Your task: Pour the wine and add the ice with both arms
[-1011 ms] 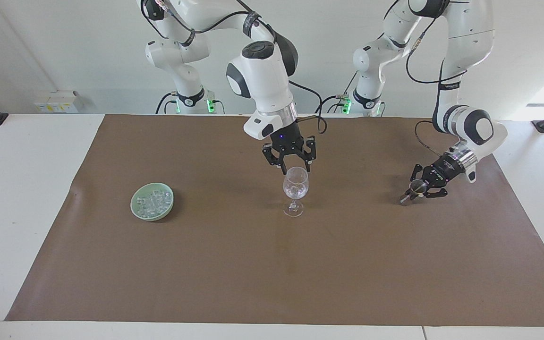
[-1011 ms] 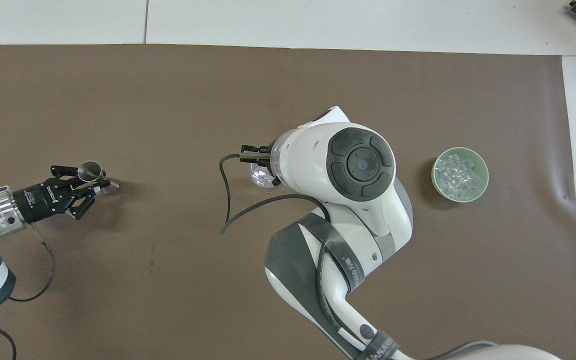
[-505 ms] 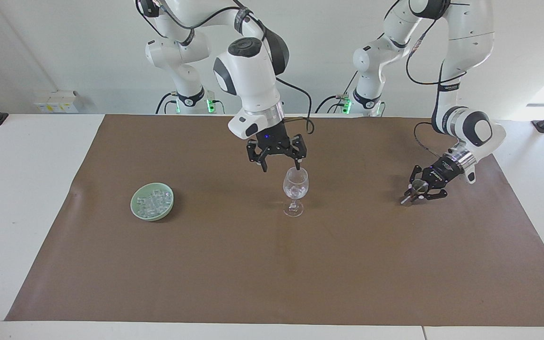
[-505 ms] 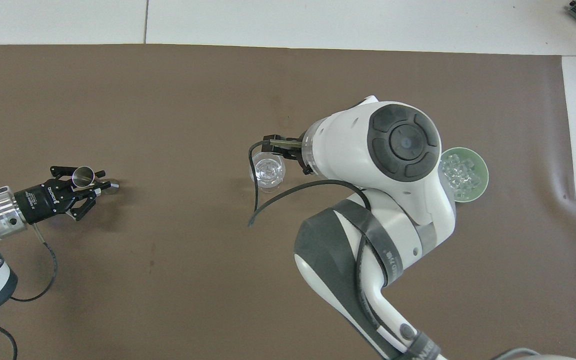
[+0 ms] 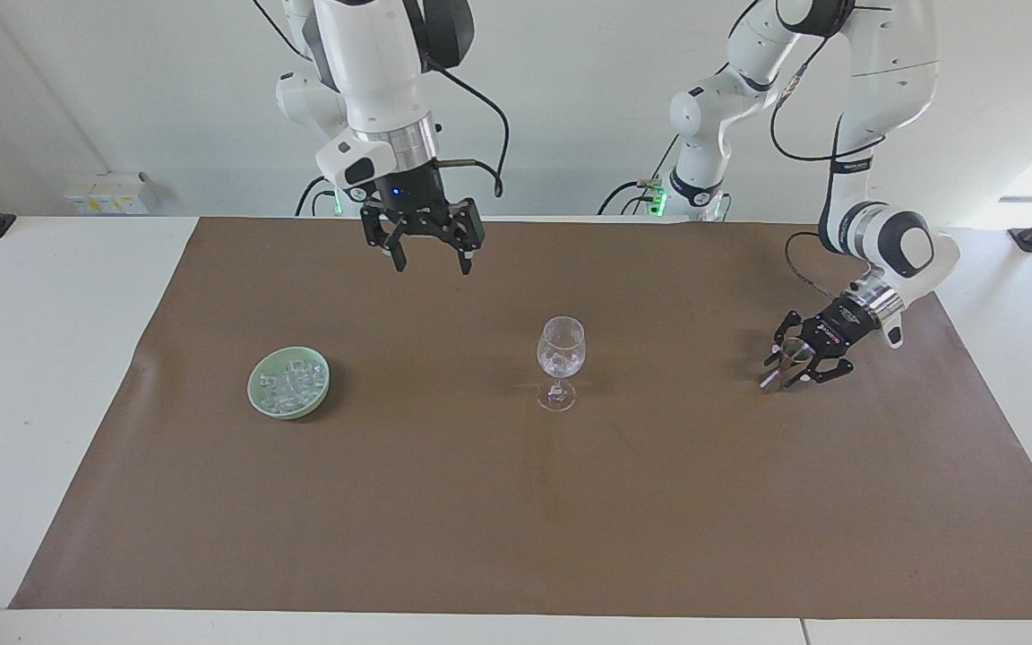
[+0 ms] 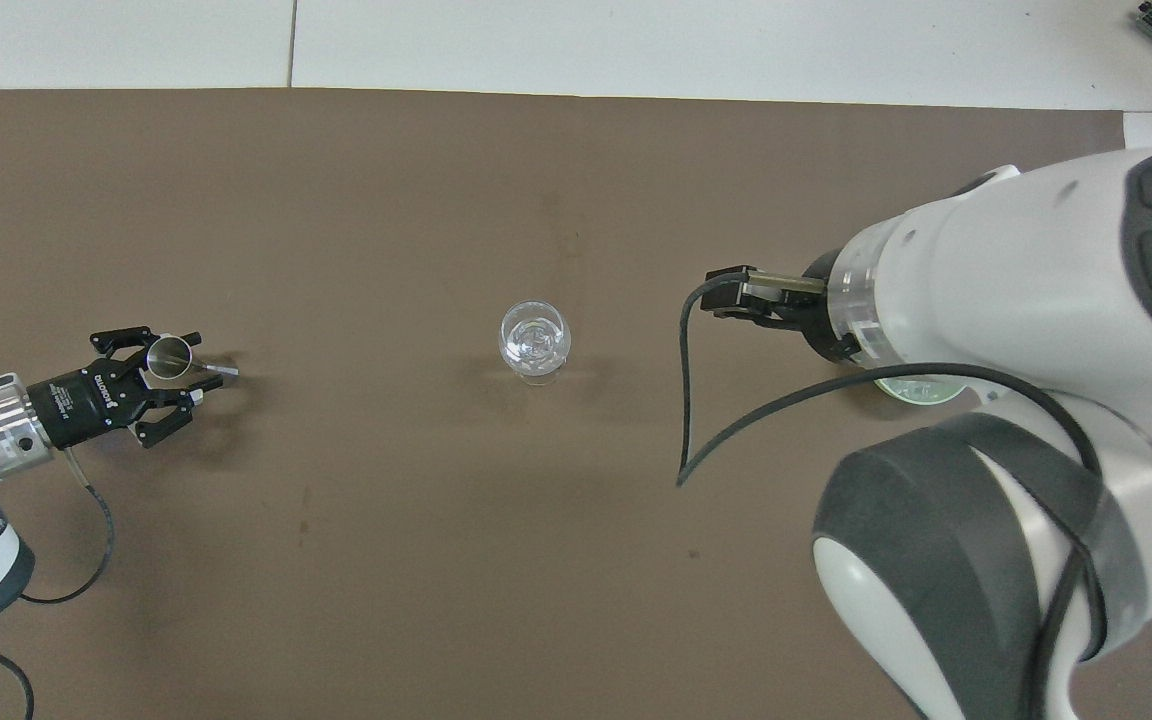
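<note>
A clear wine glass stands upright mid-mat with a few ice cubes in its bowl. More ice fills a pale green dish toward the right arm's end. My right gripper hangs open and empty, high over the mat between dish and glass. My left gripper is low at the left arm's end. Its fingers are spread around a small steel cup. Whether the cup rests on the mat I cannot tell.
A brown mat covers most of the white table. In the overhead view the right arm hides nearly all of the dish, of which only a sliver of rim shows.
The right gripper has risen from just above the glass and swung toward the dish, opening wider. The left gripper's fingers have spread apart around the steel cup.
</note>
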You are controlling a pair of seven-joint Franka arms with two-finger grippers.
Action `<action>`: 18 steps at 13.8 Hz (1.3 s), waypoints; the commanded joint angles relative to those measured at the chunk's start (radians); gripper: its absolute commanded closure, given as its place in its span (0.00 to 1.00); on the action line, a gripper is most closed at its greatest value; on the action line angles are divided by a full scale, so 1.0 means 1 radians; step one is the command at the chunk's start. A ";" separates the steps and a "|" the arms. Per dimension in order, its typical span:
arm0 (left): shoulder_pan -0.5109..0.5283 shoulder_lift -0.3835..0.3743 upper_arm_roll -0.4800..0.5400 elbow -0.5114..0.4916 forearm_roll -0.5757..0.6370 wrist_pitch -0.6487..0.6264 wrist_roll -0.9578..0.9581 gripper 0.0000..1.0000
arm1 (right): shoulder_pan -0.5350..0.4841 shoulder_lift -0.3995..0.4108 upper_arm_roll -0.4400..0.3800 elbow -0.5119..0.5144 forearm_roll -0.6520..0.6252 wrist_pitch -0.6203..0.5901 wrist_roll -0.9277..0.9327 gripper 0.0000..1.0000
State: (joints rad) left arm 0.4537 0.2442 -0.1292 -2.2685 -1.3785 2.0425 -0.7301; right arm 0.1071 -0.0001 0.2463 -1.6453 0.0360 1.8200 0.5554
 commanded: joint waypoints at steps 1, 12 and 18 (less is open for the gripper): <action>0.023 -0.010 0.006 -0.008 -0.005 -0.027 0.021 0.00 | -0.053 -0.055 0.008 -0.037 -0.013 -0.049 -0.057 0.00; 0.126 -0.016 0.028 0.131 0.452 -0.050 0.117 0.00 | -0.113 -0.081 -0.036 -0.021 -0.054 -0.123 -0.245 0.00; 0.114 -0.074 0.028 0.170 0.560 -0.047 0.205 0.00 | -0.118 -0.116 -0.093 -0.019 -0.051 -0.198 -0.322 0.00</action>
State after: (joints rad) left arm 0.5686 0.2022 -0.1045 -2.1091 -0.8833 2.0116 -0.5549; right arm -0.0049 -0.0845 0.1549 -1.6505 -0.0111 1.6544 0.2563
